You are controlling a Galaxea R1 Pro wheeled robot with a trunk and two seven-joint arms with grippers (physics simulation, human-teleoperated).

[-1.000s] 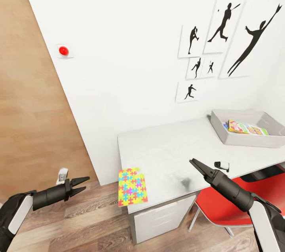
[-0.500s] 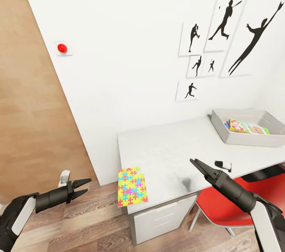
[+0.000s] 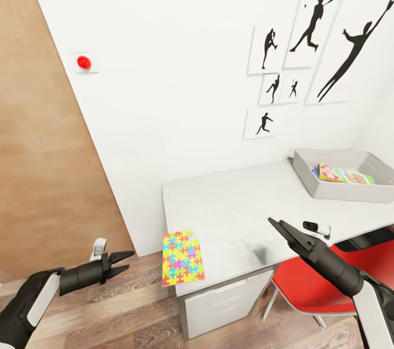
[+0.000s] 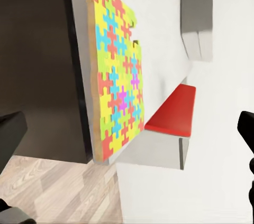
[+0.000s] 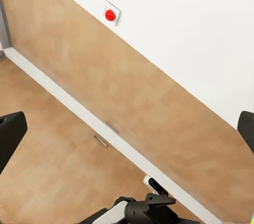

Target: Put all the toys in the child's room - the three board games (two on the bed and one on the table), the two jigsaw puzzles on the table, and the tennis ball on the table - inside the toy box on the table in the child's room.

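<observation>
From the head, a puzzle (image 3: 183, 258) overhangs the table's (image 3: 230, 212) near corner; the box (image 3: 343, 190) at the far end already holds a game (image 3: 342, 174). The left gripper (image 3: 121, 262) hangs apart beside the puzzle, the right gripper (image 3: 279, 227) empty over the table, its spread unclear. The left wrist faces the puzzle (image 4: 117, 73) at a slant. The right wrist looks at a wall button (image 5: 110, 15). Next comes closing on the puzzle's overhang.

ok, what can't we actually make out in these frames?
- Toy box, head view: its near wall hides most of the contents; only one colourful box shows.
- Jigsaw puzzle, head view: overhangs the table edge; how much is supported is unclear.
- Small black-and-white wrist camera on the right arm, head view: hides a little of the table.
- Red chair, head view: partly behind the right arm.
</observation>
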